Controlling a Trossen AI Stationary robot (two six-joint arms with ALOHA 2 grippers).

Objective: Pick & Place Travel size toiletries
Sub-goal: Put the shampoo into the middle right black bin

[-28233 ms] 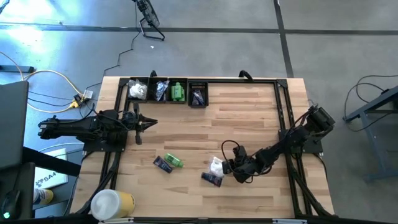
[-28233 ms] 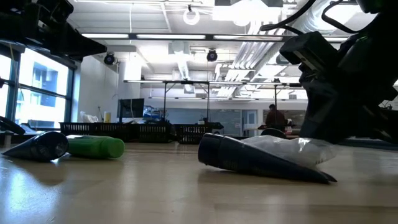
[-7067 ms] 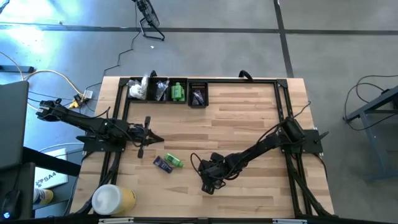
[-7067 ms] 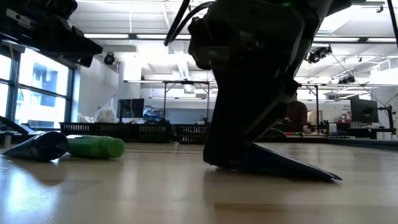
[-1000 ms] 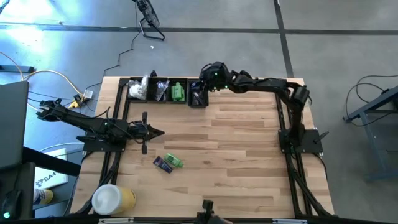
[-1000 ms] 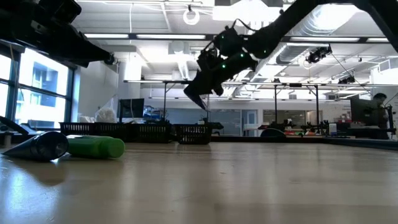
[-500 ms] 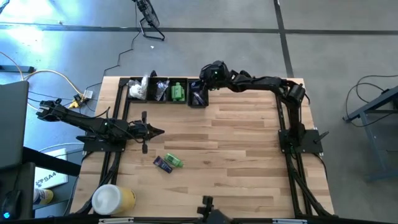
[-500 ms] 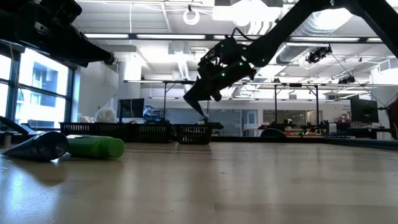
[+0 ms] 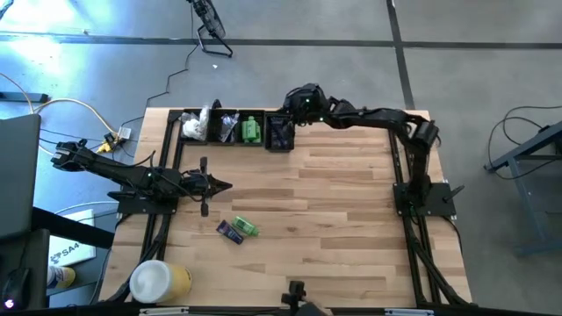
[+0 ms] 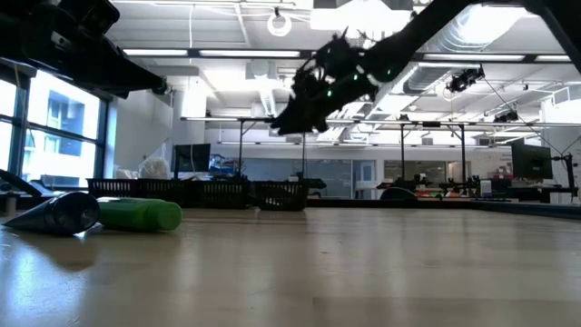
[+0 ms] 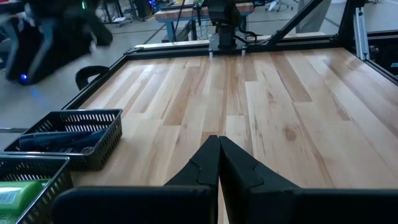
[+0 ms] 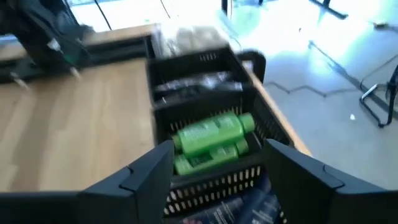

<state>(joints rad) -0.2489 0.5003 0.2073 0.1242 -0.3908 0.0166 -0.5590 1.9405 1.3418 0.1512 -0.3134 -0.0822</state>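
Four black baskets line the far edge, holding white packets (image 9: pixel 195 128), dark items (image 9: pixel 226 125), green bottles (image 9: pixel 253 130) and dark sachets (image 9: pixel 279 134). My right gripper (image 9: pixel 284 121) hovers open above the sachet basket (image 12: pixel 242 202). Its wrist view also looks down on the green bottles (image 12: pixel 211 140). Nothing is between its fingers. A green bottle (image 9: pixel 248 228) and a dark sachet (image 9: pixel 230 232) lie flat on the table, side by side and left of centre. In the low view they are the green bottle (image 10: pixel 141 214) and dark sachet (image 10: pixel 54 213). My left gripper (image 9: pixel 226 185) waits shut above the table's left side.
A large white-and-yellow cylinder (image 9: pixel 158 283) stands at the near left corner. Black frame rails (image 9: pixel 399 158) run along the table's sides. Bare wood (image 9: pixel 334 211) stretches across the middle and right of the table.
Over the far baskets, the dark pointed thing that hung below my right gripper half a second ago no longer hangs there. The gripper has risen a little and tipped more level. My left arm has kept still.
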